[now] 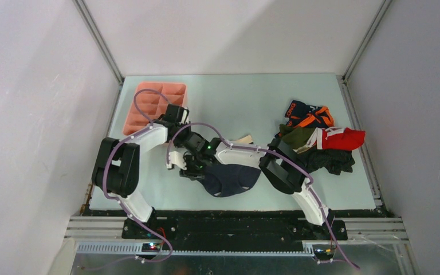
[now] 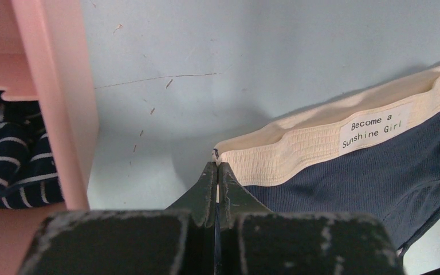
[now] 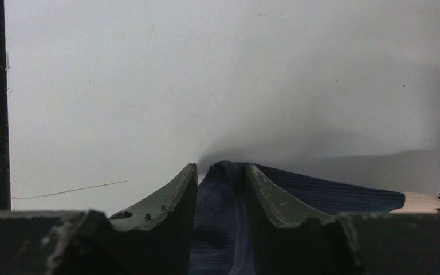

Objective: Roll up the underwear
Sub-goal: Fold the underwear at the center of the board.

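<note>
The navy underwear (image 1: pixel 232 179) with a beige waistband (image 2: pixel 298 150) lies spread on the table's near middle. My left gripper (image 1: pixel 193 142) (image 2: pixel 217 166) is shut on the waistband's end, a sliver of beige showing between its fingers. Just in front of it, my right gripper (image 1: pixel 188 171) (image 3: pixel 222 172) is closing on a raised fold of the navy cloth (image 3: pixel 223 217) at the garment's left edge. More underwear is heaped at the right: a black-orange pair (image 1: pixel 307 114), an olive pair (image 1: pixel 297 136), a red-white pair (image 1: pixel 341 138) and a black pair (image 1: pixel 333 161).
A pink compartmented tray (image 1: pixel 149 91) (image 2: pixel 63 114) stands at the back left, close beside the left gripper. A dark pair with thin white stripes (image 2: pixel 8 157) lies in one compartment. Grey walls close in both sides, and a black rail (image 1: pixel 235 220) runs along the near edge.
</note>
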Tool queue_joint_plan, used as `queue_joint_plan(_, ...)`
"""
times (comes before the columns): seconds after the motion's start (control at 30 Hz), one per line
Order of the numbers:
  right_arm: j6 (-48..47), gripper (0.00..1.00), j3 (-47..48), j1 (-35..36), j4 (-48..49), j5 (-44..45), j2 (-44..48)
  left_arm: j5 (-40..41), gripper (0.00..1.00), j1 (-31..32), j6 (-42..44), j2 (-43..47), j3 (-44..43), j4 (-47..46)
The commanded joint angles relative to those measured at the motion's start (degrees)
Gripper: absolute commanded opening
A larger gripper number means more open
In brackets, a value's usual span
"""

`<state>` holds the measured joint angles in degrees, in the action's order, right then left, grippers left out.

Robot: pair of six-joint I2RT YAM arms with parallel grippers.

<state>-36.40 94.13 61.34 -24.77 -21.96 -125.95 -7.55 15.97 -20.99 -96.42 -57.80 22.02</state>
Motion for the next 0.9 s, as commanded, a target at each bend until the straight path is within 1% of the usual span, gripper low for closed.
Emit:
queue_joint_plan(0.0, 1.73, 0.39, 3.65, 0.62, -2.90, 0.34, -3.86, 1.05, 0.00, -0.12, -0.31, -0.15, -2.43, -0.39)
queue_joint_plan(0.1, 2.28, 0.37, 5.15, 0.69, -4.33, 0.28, -5.29, 1.05, 0.00, -0.12, -0.34, -0.06, -2.52, -0.25)
queue_joint_plan(0.17, 1.54, 0.26, 5.60, 0.89, -5.27, -0.33, -6.24, 1.14, 0.00, -0.14, -0.24, -0.01, -2.62, -0.13)
queue_joint_plan(0.2, 1.23, 0.14, 6.10, 0.93, -6.47, -0.56, -6.92, 1.14, 0.00, -0.14, 0.04, 0.04, -2.81, 0.00)
queue_joint_plan(0.23, 1.20, 0.10, 7.02, 1.09, -7.06, -0.59, -7.24, 1.14, 0.00, -0.15, 0.23, 0.10, -3.00, 0.15)
queue_joint_plan(0.27, 1.39, 0.01, 7.25, 1.08, -7.60, -0.78, -7.21, 1.09, 0.00, -0.10, 0.84, 0.14, -3.59, 0.59)
queue_joint_plan(0.37, 2.90, 0.00, 8.48, 0.72, -7.14, -1.73, -5.24, 0.39, 0.00, -0.14, 2.57, 0.24, -5.65, 2.32)
queue_joint_plan(0.57, 8.14, 0.00, 11.61, -0.92, -3.15, -8.51, 1.65, -0.32, 0.00, -0.08, 3.31, 2.16, -10.09, 5.23)
queue_joint_plan(0.63, 10.89, 0.00, 11.56, -1.81, -1.07, -11.85, 3.48, -0.66, 0.00, -0.14, 3.19, 2.71, -11.83, 6.54)
queue_joint_plan(0.77, 17.45, 0.00, 11.21, -4.10, 1.12, -14.91, 6.43, -2.67, 0.00, -0.14, 3.17, 2.52, -14.98, 9.27)
queue_joint_plan(0.87, 19.51, 0.00, 8.99, -6.34, 1.93, -17.37, 9.72, -4.73, 0.00, -0.07, 2.35, 1.61, -16.54, 10.05)
